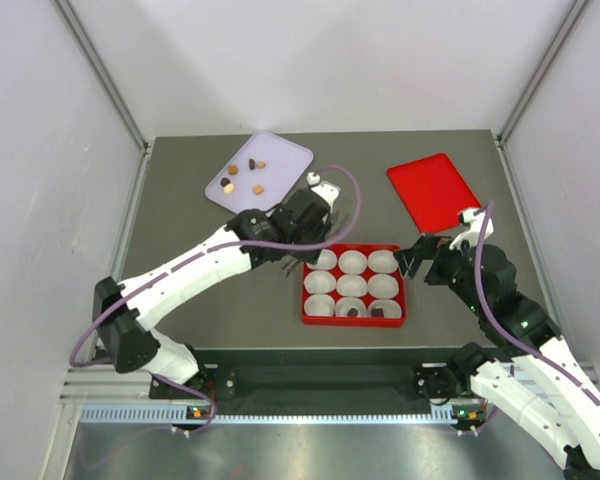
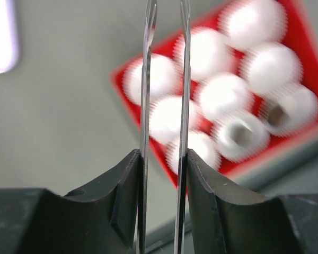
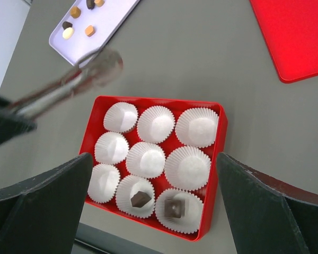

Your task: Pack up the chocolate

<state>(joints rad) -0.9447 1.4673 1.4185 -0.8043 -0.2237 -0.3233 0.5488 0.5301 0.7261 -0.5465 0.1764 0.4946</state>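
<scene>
Left gripper [image 2: 162,159] clamps metal tongs [image 2: 147,79] by the red box's [image 3: 212,114] far-left corner; right gripper [image 1: 412,260] gapes wide. 2 chocolates [image 3: 140,199] sit in near cups [image 3: 124,193].

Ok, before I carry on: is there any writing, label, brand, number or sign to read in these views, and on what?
None: no text, label, number or sign can be read in any view.
The box, lid, tray and cups look plain and unmarked.
The chocolate shows no print; the pieces on the tray are too small to tell.
The left wrist view is too blurred to read anything.
</scene>
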